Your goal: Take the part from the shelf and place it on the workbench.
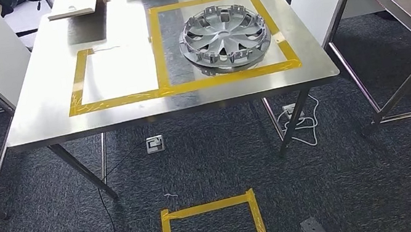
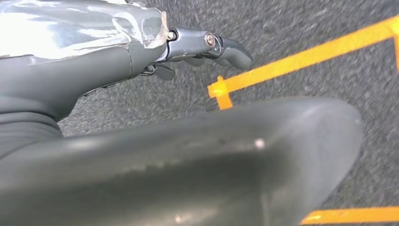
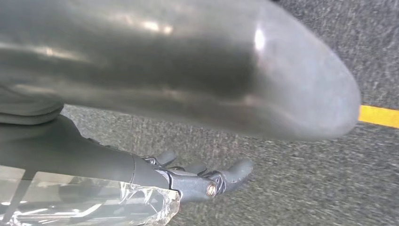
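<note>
Both my hands are hanging empty. From my head, the silver wheel cover [image 1: 224,37] is lying inside the larger yellow tape square [image 1: 219,39] on the steel workbench [image 1: 55,124]; no writing is legible. At my left wrist, my left hand [image 2: 207,47] is dangling with fingers loosely apart above carpet. At my right wrist, my right hand [image 3: 202,176] is doing likewise.
</note>
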